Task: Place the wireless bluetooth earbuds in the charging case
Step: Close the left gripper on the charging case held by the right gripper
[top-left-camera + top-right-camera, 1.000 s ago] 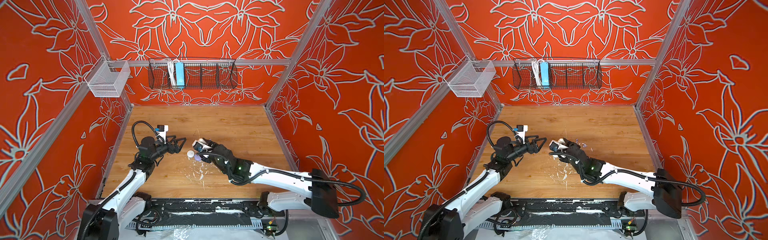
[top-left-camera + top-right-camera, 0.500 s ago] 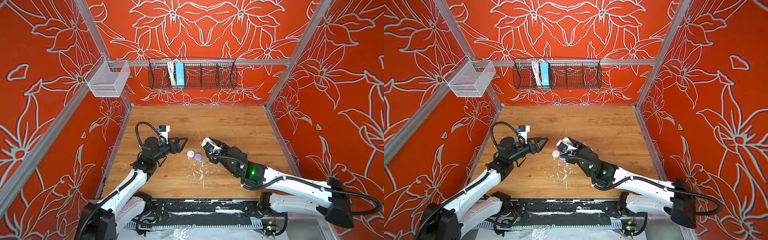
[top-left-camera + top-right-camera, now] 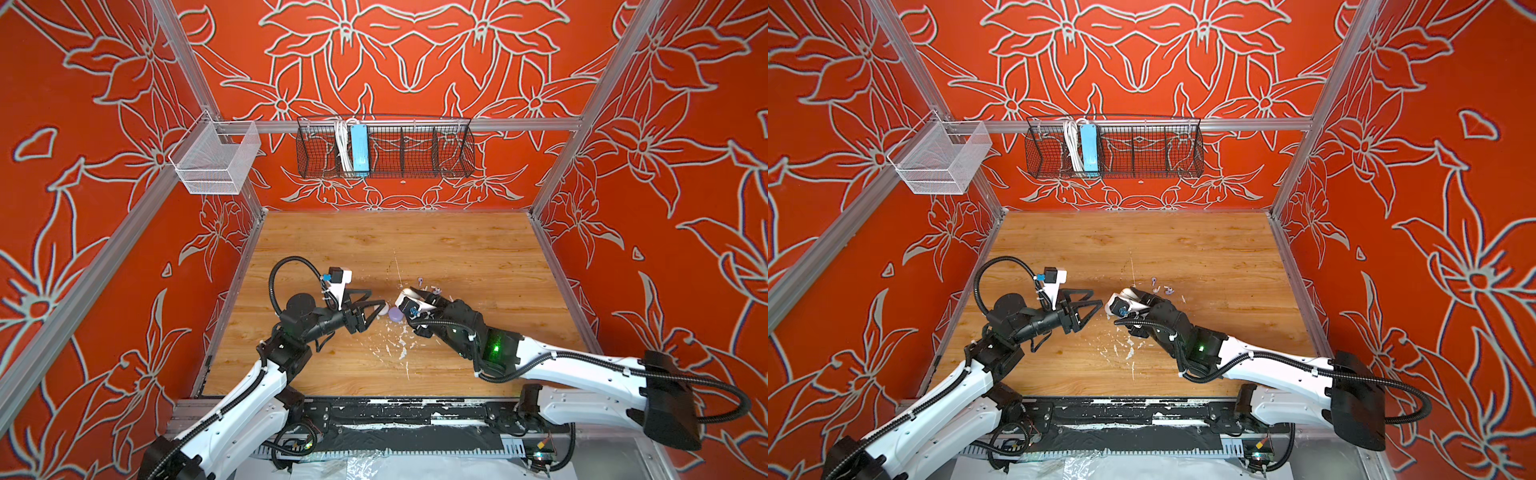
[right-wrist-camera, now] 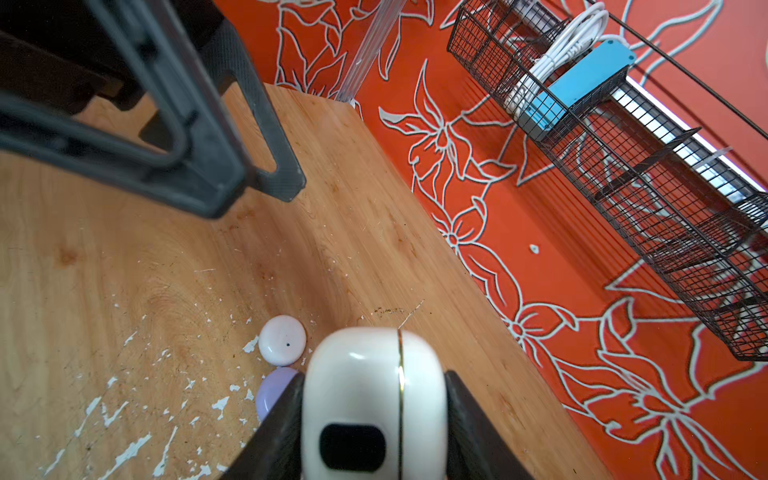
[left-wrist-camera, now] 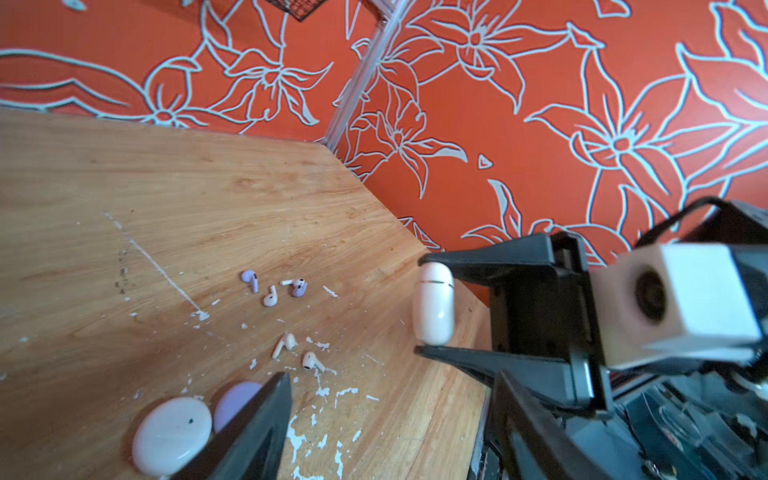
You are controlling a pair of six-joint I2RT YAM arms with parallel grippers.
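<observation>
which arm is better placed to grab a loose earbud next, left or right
Left, most likely. The left hand is open and empty, low beside the round white case, while the right hand is clamped on the closed cream case, so it cannot take the earbuds on the table.

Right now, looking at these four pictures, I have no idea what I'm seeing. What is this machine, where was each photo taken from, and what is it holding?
These are two white-and-black robot arms, each ending in a two-fingered tool. Two pictures come from two cameras high above, looking down; the other two come from small cameras on the arms' wrists. On the wooden tabletop, flecked with chipped white paint, lie five tiny stemmed earbuds, lavender and cream, plus a round pinkish-white case next to a round lavender case. The right tool grips a closed white rounded charging case between its fingers. The left tool is open beside the round cases and seems to hold nothing.
</observation>
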